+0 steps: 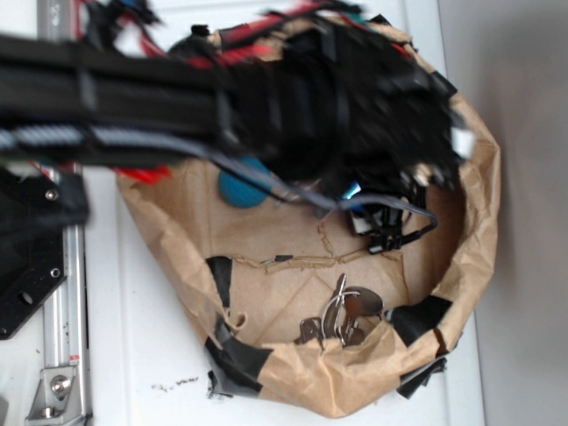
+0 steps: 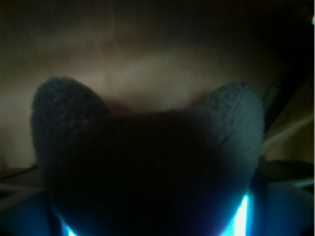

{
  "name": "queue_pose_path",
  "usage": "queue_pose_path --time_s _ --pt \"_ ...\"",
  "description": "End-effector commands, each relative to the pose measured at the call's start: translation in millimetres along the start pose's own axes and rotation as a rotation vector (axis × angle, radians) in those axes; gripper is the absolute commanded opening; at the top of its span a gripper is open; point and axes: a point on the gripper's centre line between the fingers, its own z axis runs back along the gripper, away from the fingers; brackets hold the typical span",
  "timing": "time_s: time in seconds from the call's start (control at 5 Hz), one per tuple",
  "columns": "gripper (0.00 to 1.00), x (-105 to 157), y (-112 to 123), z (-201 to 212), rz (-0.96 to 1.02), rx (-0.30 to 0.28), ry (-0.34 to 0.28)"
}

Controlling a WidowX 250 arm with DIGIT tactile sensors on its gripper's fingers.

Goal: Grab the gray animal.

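Gray animal: filling the lower wrist view, two rounded felt lobes rising at left and right, body dark between them; sitting right under the camera, so very near the gripper; hidden in the exterior view behind the arm.

Gripper: reaching down into the paper bowl toward its far right side; fingers not distinguishable in either view, so cannot tell whether spread, closed, or pinching the plush.

Arm: stretching blurred across the top of the exterior view, blocking most of the bowl's back half.

Paper bowl: crumpled brown paper patched with black tape, walls standing up to keep loose things corralled inside.

Teal ball: peeking out beneath the arm at the back left, well apart from the gripper.

Metal measuring spoons: lying on a ring near the front wall, apart from the gripper.

Blue glow: shining at the bottom edge of the wrist view, source unclear.

Step, as a judgement: likely closing in on or already seating the plush between the fingers; grasp not confirmable.
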Motion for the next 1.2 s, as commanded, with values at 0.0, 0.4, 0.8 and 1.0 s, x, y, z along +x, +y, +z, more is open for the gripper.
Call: queue_pose_path --time_s 0.0,0.4,0.8,1.0 --pt "0.00 -53 8 68 -0.057 -0.041 0.032" --pt "0.00 -64 31 147 -0.042 -0.063 -0.092" --pt "0.00 -54 18 160 0.043 -0.099 -0.154" --pt "0.00 -58 15 150 -0.008 -0.086 -0.084"
